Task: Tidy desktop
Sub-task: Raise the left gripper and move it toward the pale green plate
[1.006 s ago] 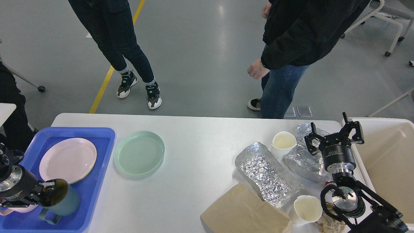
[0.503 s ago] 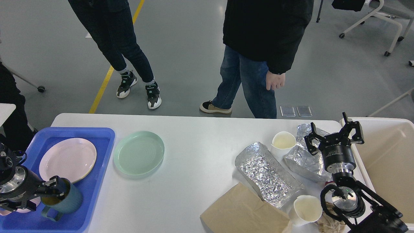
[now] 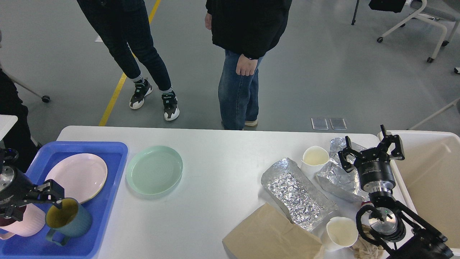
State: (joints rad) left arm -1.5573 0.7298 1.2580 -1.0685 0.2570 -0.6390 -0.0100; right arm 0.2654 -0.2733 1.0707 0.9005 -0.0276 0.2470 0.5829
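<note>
White desktop fills the view, long axis running left-right, two people standing past its far edge. Our left gripper is open, empty, just over the teal mug standing in the blue tray beside the pink plate. Green plate sits just right of the tray, nearer our left arm, with bare surface around it. Our right gripper is spread wide, empty, above crumpled foil, paper cups and a brown bag; cream bin is immediately right.
</note>
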